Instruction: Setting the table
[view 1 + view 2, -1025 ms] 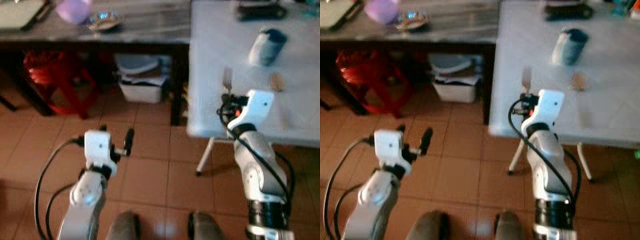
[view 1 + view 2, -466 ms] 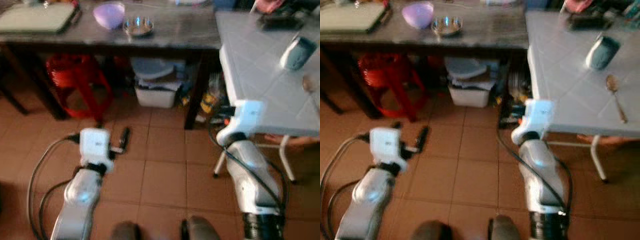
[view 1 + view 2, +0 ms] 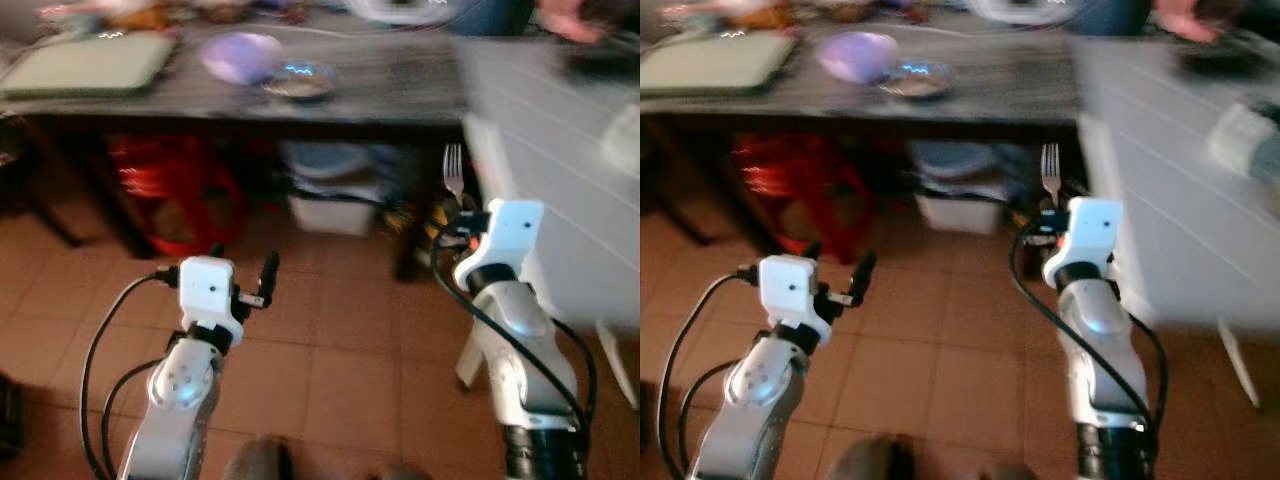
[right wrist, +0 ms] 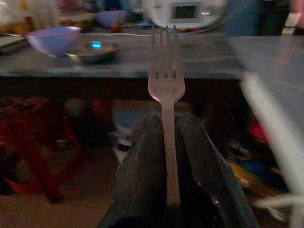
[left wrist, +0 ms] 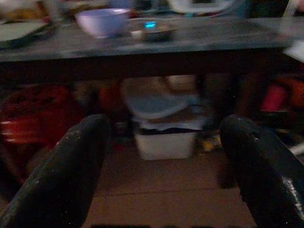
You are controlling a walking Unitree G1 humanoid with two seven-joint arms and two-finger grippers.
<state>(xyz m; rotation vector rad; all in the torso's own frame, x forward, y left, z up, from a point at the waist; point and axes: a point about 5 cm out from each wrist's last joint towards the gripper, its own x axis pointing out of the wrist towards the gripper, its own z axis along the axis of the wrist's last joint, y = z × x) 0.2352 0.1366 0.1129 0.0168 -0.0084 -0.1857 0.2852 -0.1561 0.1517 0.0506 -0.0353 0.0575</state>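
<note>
One fork (image 4: 166, 90) stands upright, tines up, pinched by its handle between the closed fingers of the right tool (image 3: 458, 213), which is raised in front of the robot beside the near corner of the white desk (image 3: 570, 150). Beyond the tines runs a long dark desk (image 3: 300, 95) carrying a purple bowl (image 3: 240, 55), a small metal dish (image 3: 298, 85) and a flat greenish board (image 3: 90, 62) (everything here is blurred, so finer detail is lost). Under it sit a red stool (image 3: 170, 185) and a pale storage bin (image 3: 335, 195) on the tiled floor (image 3: 330, 340). The left tool (image 3: 245, 285) hovers low over the tiles, fingers (image 5: 78, 161) spread wide and holding nothing. Judging by this, the setting is at an early or middle stage: the fork is in hand but not yet laid at a place on the dark desk.
</note>
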